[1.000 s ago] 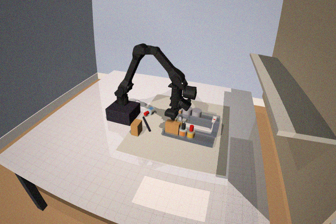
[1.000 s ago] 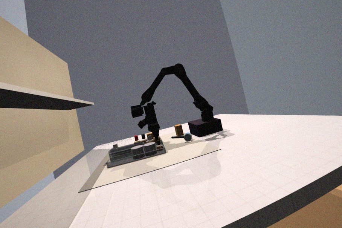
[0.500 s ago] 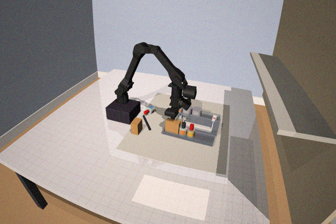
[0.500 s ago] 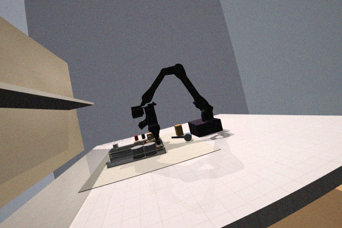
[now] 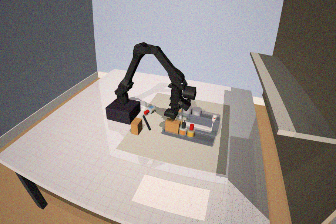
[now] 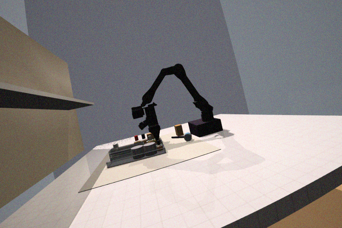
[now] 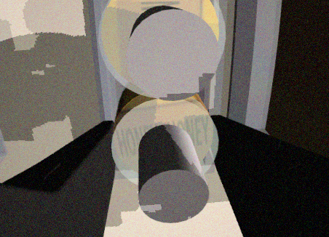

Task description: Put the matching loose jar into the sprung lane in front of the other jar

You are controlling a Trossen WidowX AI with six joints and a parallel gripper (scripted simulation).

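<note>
My gripper (image 5: pixel 171 116) (image 6: pixel 158 139) (image 7: pixel 161 129) is shut on a honey jar (image 7: pixel 124 146) with a dark grey cap, at the front end of the sprung lane. Its fingers grip the jar's two sides. The jar looks roughly upright, but its base is hidden. A matching honey jar (image 7: pixel 109 44) with a grey cap stands just ahead of it, between the lane walls (image 7: pixel 103 95). The two jars look very close; whether they touch I cannot tell. The gripper hides most of the lane front in the top and exterior views. The pusher plate and front stop cannot be made out.
Beside the lane stand a tan block (image 5: pixel 171 126), an orange jar (image 5: pixel 182 131) with a black cap and a yellow jar (image 5: pixel 191 133) with a red cap. Grey cylinders (image 5: pixel 196 111) (image 6: pixel 137 150) stand across it. A jar (image 5: pixel 151 109), a stick (image 5: pixel 146 122) and another block (image 5: pixel 136 126) are near the base.
</note>
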